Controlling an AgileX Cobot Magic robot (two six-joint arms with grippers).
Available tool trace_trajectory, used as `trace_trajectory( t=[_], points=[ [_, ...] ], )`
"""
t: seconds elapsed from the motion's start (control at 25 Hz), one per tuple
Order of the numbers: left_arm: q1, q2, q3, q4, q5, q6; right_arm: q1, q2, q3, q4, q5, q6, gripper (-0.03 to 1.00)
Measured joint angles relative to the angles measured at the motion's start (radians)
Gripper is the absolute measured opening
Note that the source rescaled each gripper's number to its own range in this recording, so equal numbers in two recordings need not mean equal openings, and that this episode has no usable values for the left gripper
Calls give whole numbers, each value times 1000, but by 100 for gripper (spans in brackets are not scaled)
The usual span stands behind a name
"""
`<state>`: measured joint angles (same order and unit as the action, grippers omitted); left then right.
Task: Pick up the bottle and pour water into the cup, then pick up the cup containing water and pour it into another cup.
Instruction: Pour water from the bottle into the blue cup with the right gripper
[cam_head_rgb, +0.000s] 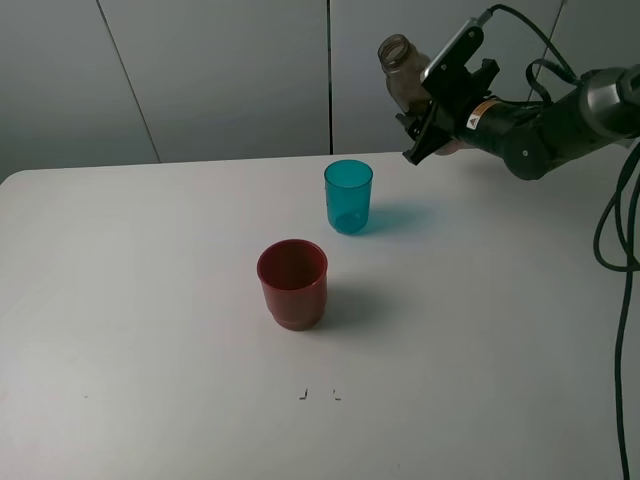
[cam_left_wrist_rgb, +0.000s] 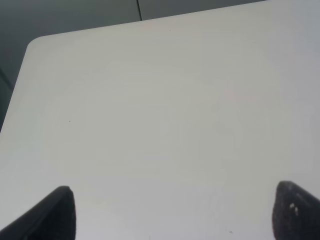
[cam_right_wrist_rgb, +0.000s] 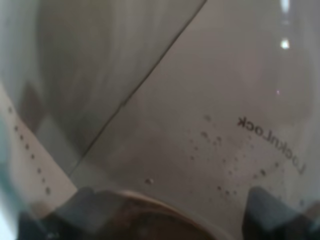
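You're looking at a plain white table (cam_head_rgb: 130, 300) with a matte top and a rounded far-left corner. Two things stand on it, both upright with mouths up. The cup (cam_head_rgb: 348, 196), translucent teal, sits slightly right of centre toward the far edge. Another cup (cam_head_rgb: 292, 283), opaque dark red with a stepped base, sits nearer the camera and a little left of it, near but apart. Both cast shadows to the right. You can't tell whether either holds water. Two small dark marks (cam_head_rgb: 303, 394) sit on the surface in front of the red one. The left wrist view gives you the same white top and a rounded corner.
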<state>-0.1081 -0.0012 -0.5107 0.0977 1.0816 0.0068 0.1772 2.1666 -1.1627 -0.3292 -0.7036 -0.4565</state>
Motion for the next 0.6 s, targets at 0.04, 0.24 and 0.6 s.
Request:
trace_trajectory(
  t=[0.04, 0.24, 0.6],
  points=[
    [0, 0, 0, 0, 0, 0, 0, 12, -9, 0, 0, 0, 0],
    [0, 0, 0, 0, 0, 0, 0, 36, -22, -4, 10, -32, 0],
    [0, 0, 0, 0, 0, 0, 0, 36, -28, -71, 6, -249, 0]
  ],
)
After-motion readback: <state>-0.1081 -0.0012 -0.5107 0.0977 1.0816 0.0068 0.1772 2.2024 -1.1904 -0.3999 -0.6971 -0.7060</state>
